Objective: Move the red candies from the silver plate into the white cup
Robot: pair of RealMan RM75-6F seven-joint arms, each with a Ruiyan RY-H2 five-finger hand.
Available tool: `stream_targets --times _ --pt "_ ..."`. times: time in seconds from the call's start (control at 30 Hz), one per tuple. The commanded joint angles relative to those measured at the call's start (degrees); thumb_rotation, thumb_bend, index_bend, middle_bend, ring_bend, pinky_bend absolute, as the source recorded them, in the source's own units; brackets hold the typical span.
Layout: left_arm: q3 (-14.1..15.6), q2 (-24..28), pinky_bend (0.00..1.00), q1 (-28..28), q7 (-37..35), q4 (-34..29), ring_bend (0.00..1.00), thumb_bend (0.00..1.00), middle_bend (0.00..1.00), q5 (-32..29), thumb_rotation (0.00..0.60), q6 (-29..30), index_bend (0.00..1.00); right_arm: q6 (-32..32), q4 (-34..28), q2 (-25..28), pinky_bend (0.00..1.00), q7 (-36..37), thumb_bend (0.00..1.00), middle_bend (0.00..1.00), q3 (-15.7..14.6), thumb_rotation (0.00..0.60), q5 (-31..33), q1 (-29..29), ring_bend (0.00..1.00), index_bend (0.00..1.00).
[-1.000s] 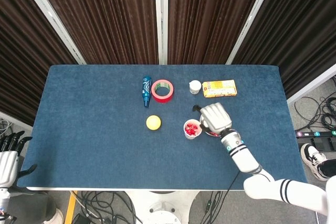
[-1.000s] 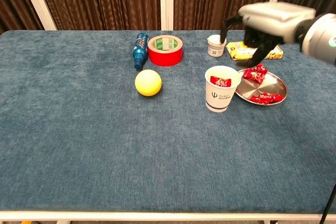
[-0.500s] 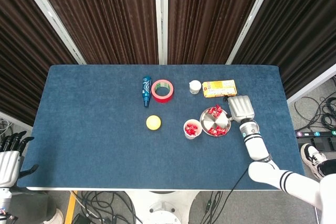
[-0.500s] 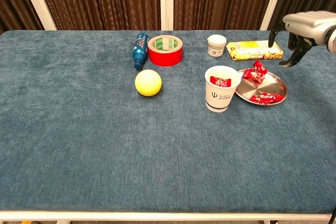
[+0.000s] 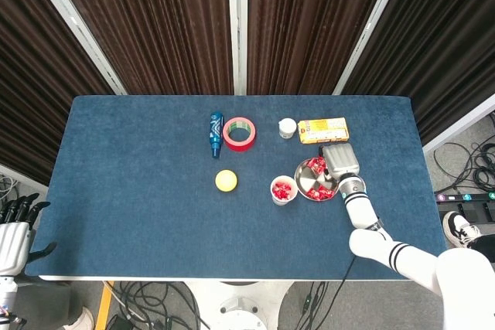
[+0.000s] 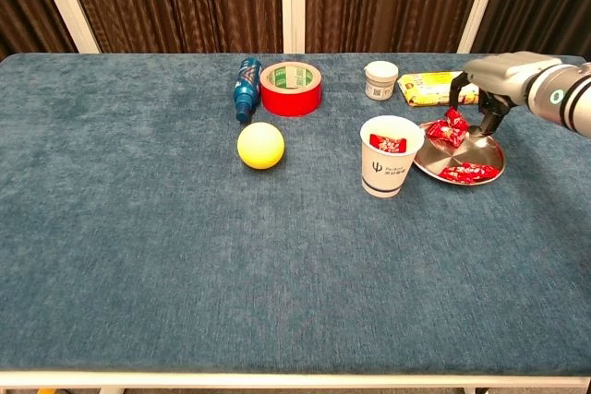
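Caught mid-transfer, with some red candies (image 6: 457, 126) left on the silver plate (image 6: 488, 157) just beside the white cup (image 6: 388, 169), right hand (image 6: 487, 85) poised above with fingers apart and empty, left hand (image 5: 9, 231) idle off-table; needed next, probably, a pinch.

Right hand (image 6: 494, 80) extended at 3 o'clock from table centre, palm down, fingers (image 6: 484, 122) apart and pointing downward, holding nothing. Left hand (image 5: 11, 229) parked at 8 o'clock, fingers spread upward, empty
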Motion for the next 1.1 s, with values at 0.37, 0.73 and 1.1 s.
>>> stream_targets --times 0.37,0.73,1.1 --pt "0.1 -0.5 0.13 -0.1 -0.6 0.8 0.12 0.0 0.22 0.1 0.6 -0.1 0.29 2.1 -4.6 1.3 1.0 -1.4 0.3 1.0 -1.8 0.6 -1.8 -0.6 1.0 0.38" --pt "0.3 -0.8 0.13 0.1 -1.2 1.4 0.12 0.0 0.22 0.0 0.6 -0.3 0.29 2.7 -2.7 0.6 1.0 -3.7 0.3 1.0 -1.7 0.6 0.9 -0.5 1.0 0.39" --pt "0.2 -0.9 0.13 0.2 -1.2 1.6 0.12 0.0 0.22 -0.2 0.6 -0.4 0.29 1.0 -0.4 -2.1 1.0 -4.6 0.3 1.0 -1.9 0.6 1.3 0.7 1.0 0.39"
